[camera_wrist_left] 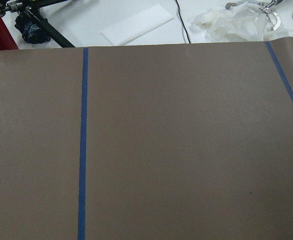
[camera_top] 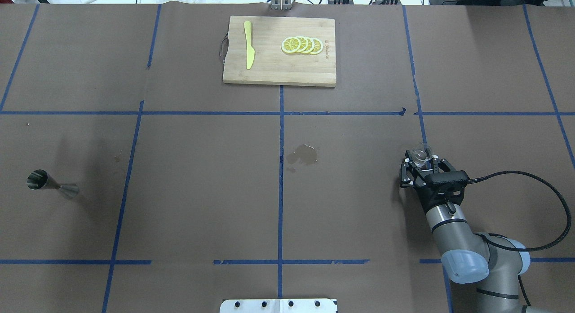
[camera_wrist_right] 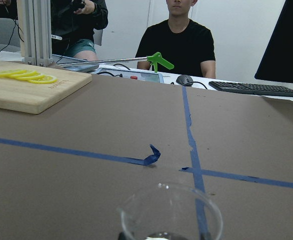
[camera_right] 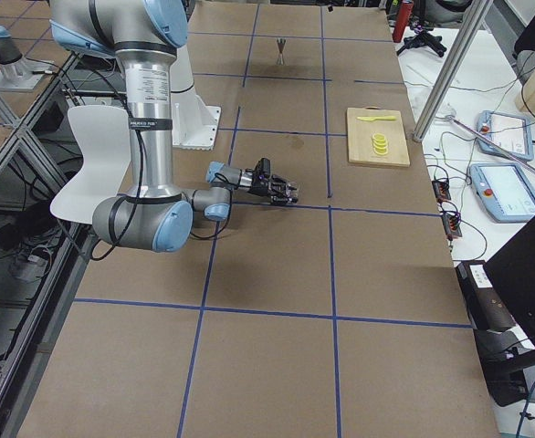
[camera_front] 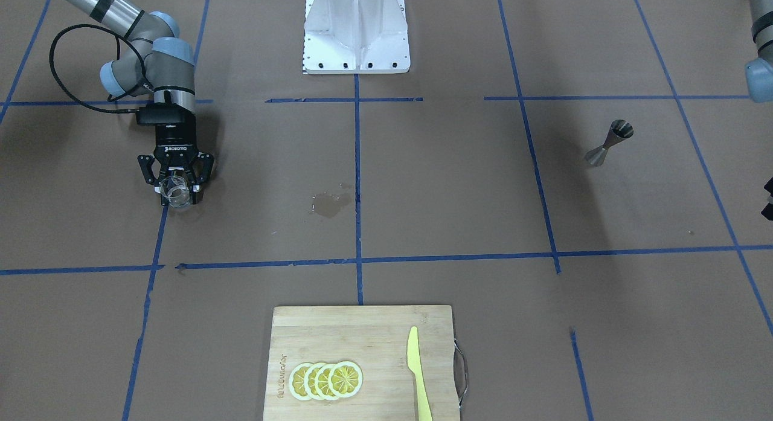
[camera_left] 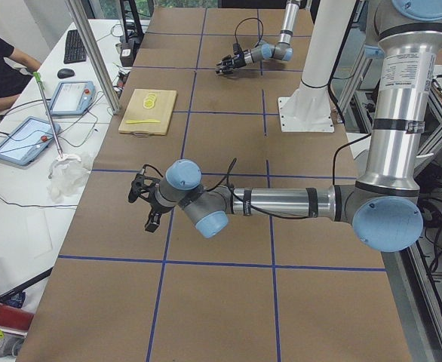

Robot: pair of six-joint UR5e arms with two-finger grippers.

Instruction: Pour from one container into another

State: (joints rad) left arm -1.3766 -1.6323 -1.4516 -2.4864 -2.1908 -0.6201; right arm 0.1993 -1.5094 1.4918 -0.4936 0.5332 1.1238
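The glass cup (camera_top: 422, 152) sits between the fingers of the right hand (camera_top: 422, 159), which pinches it from both sides. Seen from overhead, that is about 3 o'clock from the middle of the table (camera_top: 202, 191). The right wrist camera shows only the cup's rim and upper wall, since the lower edge of that view cuts off its base. Clear glass against brown paper makes it hard to tell whether the cup holds any liquid.

The jigger (camera_top: 51, 182) stands alone far off at 9 o'clock, well apart from the cup and both hands. A dark wet patch (camera_top: 304, 154) lies between them, near the table's middle.

The left hand (camera_left: 147, 204) is out of the overhead view, and only a black sliver of it shows at the edge of the front view. It is spread wide open.

At 12 o'clock a cutting board (camera_top: 278, 75) carries lemon slices (camera_top: 302, 45) and a yellow knife (camera_top: 248, 50).
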